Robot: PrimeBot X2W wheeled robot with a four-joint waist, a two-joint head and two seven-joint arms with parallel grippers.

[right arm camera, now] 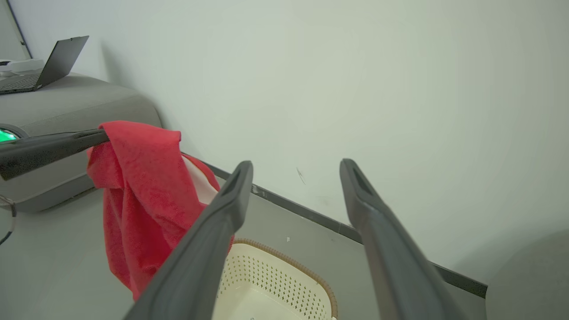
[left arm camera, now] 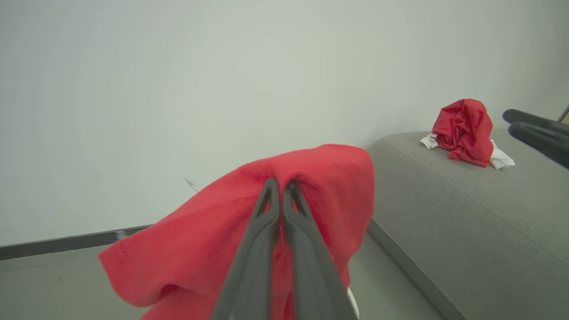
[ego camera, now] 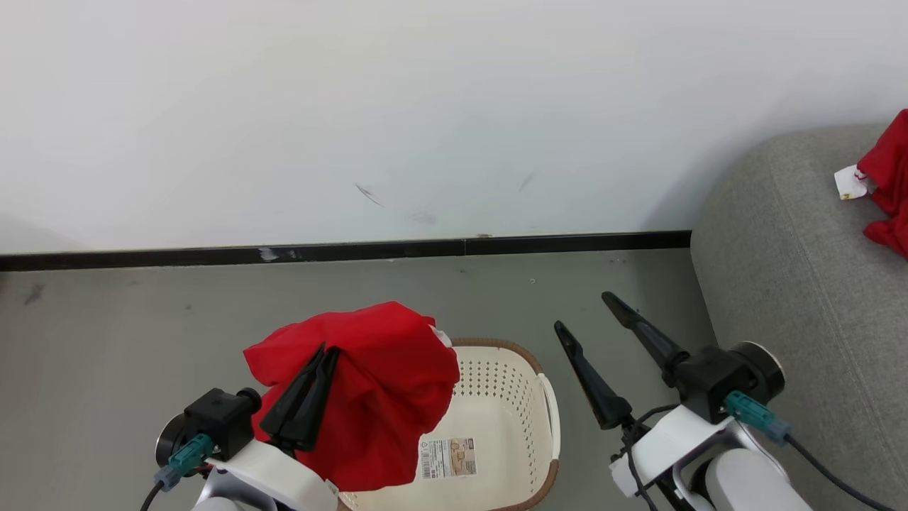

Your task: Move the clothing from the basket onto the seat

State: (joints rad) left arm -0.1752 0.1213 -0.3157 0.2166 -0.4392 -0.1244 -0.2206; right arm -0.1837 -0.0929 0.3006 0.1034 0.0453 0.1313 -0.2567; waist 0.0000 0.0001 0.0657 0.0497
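My left gripper (ego camera: 328, 351) is shut on a red garment (ego camera: 383, 397), which hangs from its fingers above the cream basket (ego camera: 514, 397). The left wrist view shows the closed gripper (left arm camera: 280, 183) pinching the red garment (left arm camera: 213, 253). In the right wrist view the same garment (right arm camera: 142, 195) hangs from my left gripper. A second red garment with white patches (left arm camera: 464, 131) lies crumpled on the grey sofa seat (left arm camera: 466, 209), at the right edge of the head view (ego camera: 890, 184). My right gripper (ego camera: 585, 316) is open and holds nothing, between the basket and the sofa (ego camera: 794, 284).
A white wall with a black skirting board (ego camera: 340, 252) runs behind the basket. Grey floor (ego camera: 128, 333) lies to the left. In the right wrist view a laptop (right arm camera: 44, 66) rests on another grey upholstered piece (right arm camera: 75, 106) at the left.
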